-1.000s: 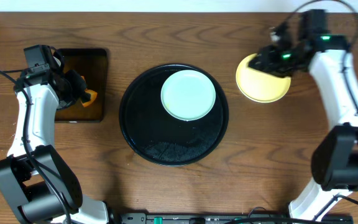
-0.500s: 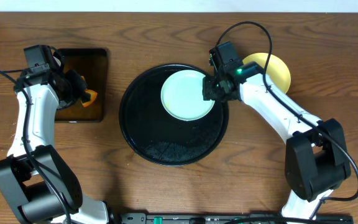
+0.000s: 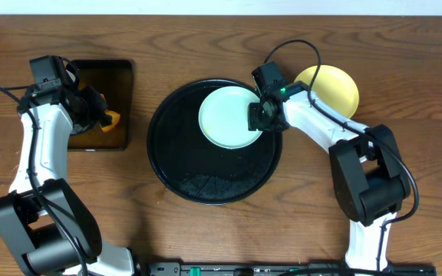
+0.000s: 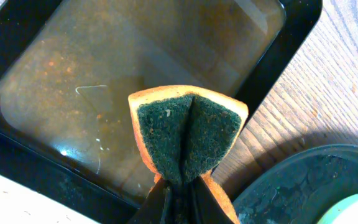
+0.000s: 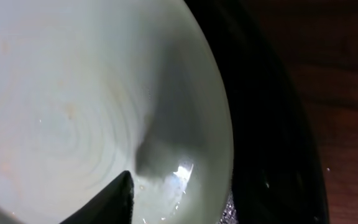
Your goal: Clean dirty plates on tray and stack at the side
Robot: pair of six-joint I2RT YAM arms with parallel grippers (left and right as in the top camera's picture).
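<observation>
At the far left, the small rectangular tray (image 4: 23, 155) of brownish liquid sits on the bench (image 3: 428, 92). The left jaws hover over its right edge, pressed together on a folded sponge (image 4: 187, 134), orange-bodied with its green scouring face showing. Holding it there looks sensible: the sponge is beside the wash water, ready to scrub.

In the middle lies the tray (image 3: 206, 180), large, round and black. One mint-blue plate (image 3: 225, 115) rests flat in its upper right part, inside the rim. From the right wrist view the plate has a wet sheen and only faint specks.

The right jaws are at that plate's right edge. One finger (image 5: 104, 202) reaches over the inner slope near the rim. The jaws are still spread, not yet pinching the rim. Their place at the edge suggests a bid to steady or lift the plate.

Furthest right, a yellow plate (image 3: 336, 84) sits on the bare bench just beside the tray, partly behind the right arm — probably the start of the stack. No third plate shows.
</observation>
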